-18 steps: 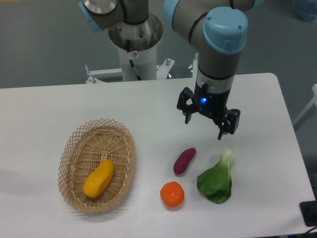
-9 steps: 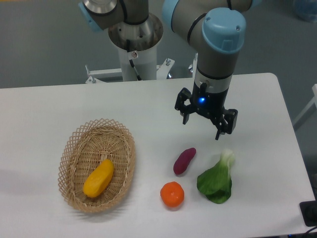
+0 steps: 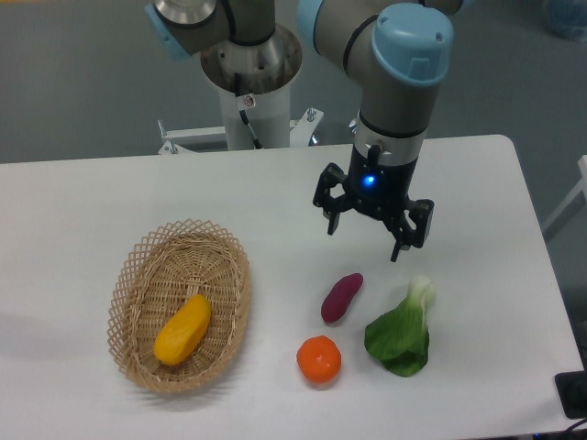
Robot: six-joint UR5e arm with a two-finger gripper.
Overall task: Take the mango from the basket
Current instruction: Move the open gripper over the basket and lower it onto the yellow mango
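The yellow-orange mango (image 3: 182, 329) lies lengthwise inside the oval wicker basket (image 3: 139, 275) at the table's left front. My gripper (image 3: 364, 242) hangs open above the table's middle right, well to the right of the basket and above the purple sweet potato. Nothing is between its fingers (image 3: 397, 243). A blue light glows on its wrist.
A purple sweet potato (image 3: 341, 297), a round orange tangerine (image 3: 319, 358) and a green bok choy (image 3: 402, 331) lie right of the basket, under and in front of the gripper. The arm's white base column (image 3: 250, 87) stands behind the table. A dark object (image 3: 573, 394) sits at the right front corner.
The gripper has shifted a little to the left and slightly up, still open. The mango, basket and other produce have not moved.
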